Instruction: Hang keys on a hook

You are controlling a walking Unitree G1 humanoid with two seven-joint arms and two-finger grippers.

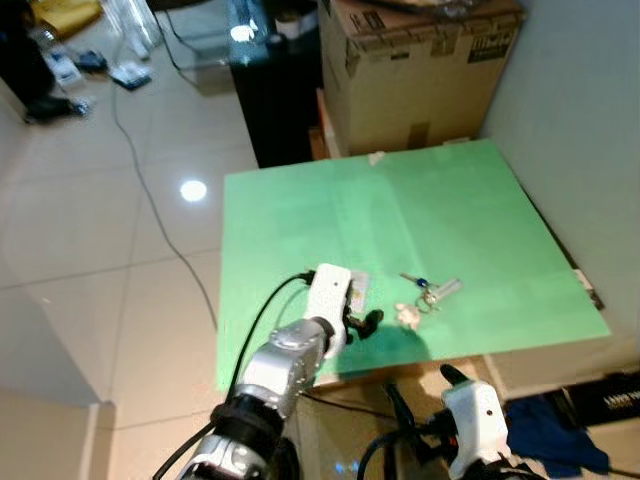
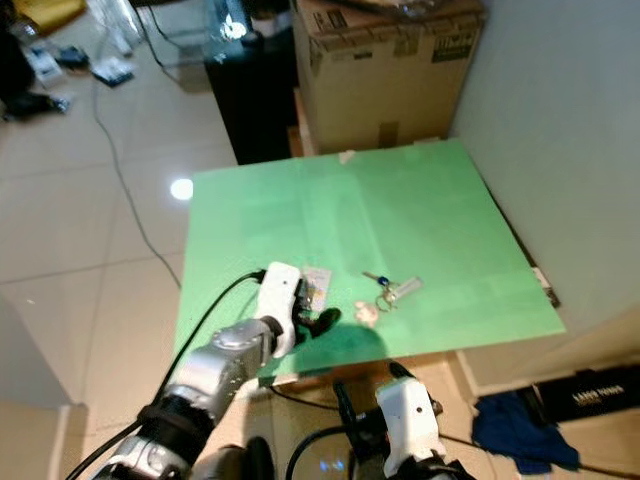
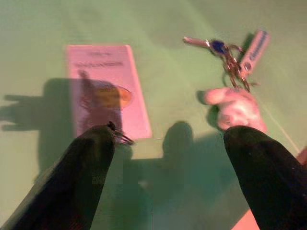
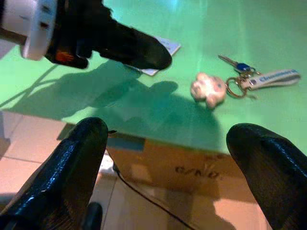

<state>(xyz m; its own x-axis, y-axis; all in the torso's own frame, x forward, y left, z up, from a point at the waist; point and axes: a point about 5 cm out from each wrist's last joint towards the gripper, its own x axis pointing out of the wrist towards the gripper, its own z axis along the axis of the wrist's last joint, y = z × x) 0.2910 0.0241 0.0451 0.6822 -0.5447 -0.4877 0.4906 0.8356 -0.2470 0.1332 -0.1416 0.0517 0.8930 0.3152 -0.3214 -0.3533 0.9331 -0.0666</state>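
Note:
A bunch of keys (image 1: 428,291) lies on the green tabletop (image 1: 400,220), with a blue-headed key (image 3: 217,46), a pale strap tag (image 4: 271,76) and a small whitish charm (image 3: 235,108). My left gripper (image 1: 362,322) hovers open just above the green surface, a little to the left of the keys, next to a white card (image 3: 103,88). In front of the table's near edge, my right gripper (image 4: 168,158) is open and points toward the keys from above.
A large cardboard box (image 1: 415,70) and a black cabinet (image 1: 270,100) stand behind the table. A pale wall (image 1: 590,120) runs along the right. Cables (image 1: 150,200) cross the tiled floor at left; blue cloth (image 1: 545,435) lies by the front right corner.

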